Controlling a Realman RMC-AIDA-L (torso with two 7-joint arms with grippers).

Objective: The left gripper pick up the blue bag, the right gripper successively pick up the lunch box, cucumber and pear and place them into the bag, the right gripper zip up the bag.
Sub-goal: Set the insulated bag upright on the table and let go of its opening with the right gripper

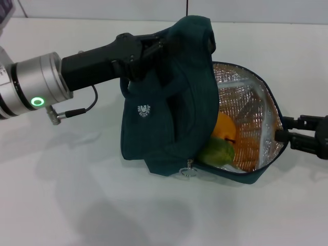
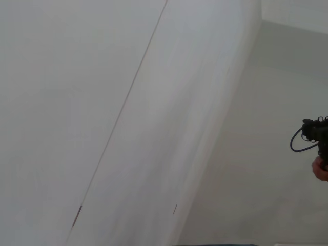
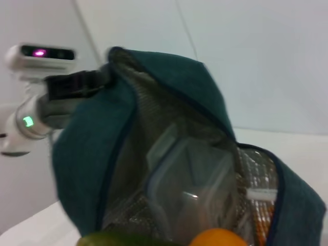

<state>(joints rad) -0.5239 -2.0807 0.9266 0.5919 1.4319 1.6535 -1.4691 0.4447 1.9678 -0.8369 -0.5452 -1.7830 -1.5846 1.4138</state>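
Three items sit inside the blue bag (image 1: pixel 164 128): lunch box (image 3: pixel 189 189), cucumber (image 1: pixel 218 152), pear (image 1: pixel 224 128).

Blue bag: centre of the white table (image 1: pixel 77 195), mouth gaping to the right, silver foil lining (image 1: pixel 256 113) exposed; upper fabric lifted and bunched at the far left; zipper pull (image 1: pixel 187 170) hanging at the near edge, zipper undone.

Left gripper (image 1: pixel 148 51): reaching in from the left, jaws closed on the bag's bunched upper fabric, holding it raised.

Right gripper (image 1: pixel 287 134): at the right edge, just beside the bag's open rim; its jaws are partly open.

Lunch box: clear, blue-rimmed, standing tilted deep against the lining, seen in the right wrist view.

Cucumber: green end showing at the mouth's near side.

Pear: orange-yellow, touching the cucumber, just beyond it.
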